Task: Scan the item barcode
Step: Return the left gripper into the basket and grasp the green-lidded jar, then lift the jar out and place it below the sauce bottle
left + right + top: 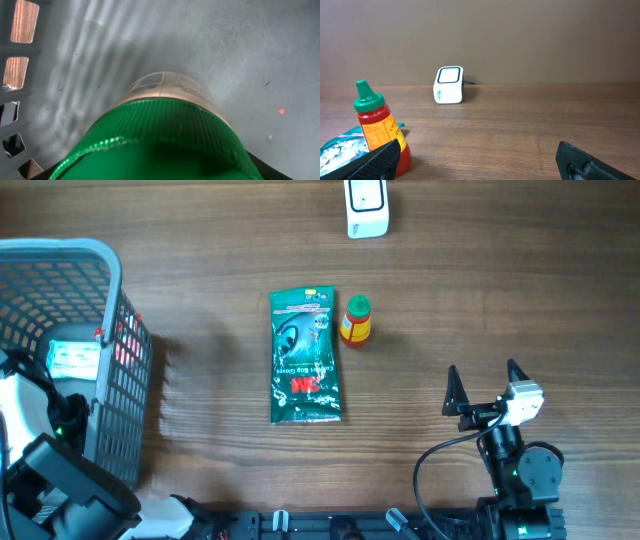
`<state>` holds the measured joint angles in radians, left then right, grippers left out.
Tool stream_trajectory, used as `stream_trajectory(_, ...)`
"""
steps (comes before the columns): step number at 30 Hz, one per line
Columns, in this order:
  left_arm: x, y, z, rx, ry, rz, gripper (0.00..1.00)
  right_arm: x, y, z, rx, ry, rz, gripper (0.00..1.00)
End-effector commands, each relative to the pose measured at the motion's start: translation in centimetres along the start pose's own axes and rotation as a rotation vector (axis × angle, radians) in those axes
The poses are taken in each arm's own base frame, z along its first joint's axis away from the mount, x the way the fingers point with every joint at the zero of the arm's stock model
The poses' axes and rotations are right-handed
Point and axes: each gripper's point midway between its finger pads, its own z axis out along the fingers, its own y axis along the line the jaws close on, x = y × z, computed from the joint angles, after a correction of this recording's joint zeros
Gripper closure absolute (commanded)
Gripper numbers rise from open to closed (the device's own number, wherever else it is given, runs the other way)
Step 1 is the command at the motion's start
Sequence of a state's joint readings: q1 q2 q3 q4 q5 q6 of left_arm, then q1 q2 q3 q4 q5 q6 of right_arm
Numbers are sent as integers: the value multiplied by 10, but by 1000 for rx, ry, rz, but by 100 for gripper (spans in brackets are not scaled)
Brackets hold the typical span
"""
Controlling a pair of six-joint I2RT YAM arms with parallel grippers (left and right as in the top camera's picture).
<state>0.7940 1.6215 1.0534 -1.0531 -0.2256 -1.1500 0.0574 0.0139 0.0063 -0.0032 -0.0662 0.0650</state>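
A bottle with a wide green ribbed cap and a beige label stands upright in the grey basket and fills the left wrist view. My left gripper is down inside the basket. The cap sits right between its jaws, which are almost wholly hidden. The white barcode scanner stands at the far edge. My right gripper hangs open over bare table at the front right, holding nothing.
A green 3M glove packet lies mid-table, and a small red sauce bottle stands upright at its right. The right wrist view has that sauce bottle close to the left finger. A red light dot shows on the basket floor.
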Motion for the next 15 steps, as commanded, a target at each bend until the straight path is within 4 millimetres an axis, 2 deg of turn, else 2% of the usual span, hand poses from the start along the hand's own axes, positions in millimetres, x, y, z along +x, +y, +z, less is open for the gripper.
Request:
stream_trajectory(1,-7,6,-1,-18,-36,43,39,0,-1,0,6,-2,-11,0)
stream_trajectory(4,-11,5,-15,9,-46,41,41,0,-1,0,6,-2,-10,1)
stream_trajectory(6,-15,0,-32,55,-53,65,41,0,-1,0,6,-2,-10,0)
stream_trajectory(12,-22,-28,-121,339,-53,136,41,0,-1,0,6,-2,-11,0)
stream_trajectory(15,-15,-39,-182,544,-50,216,41,0,-1,0,6,-2,-10,0)
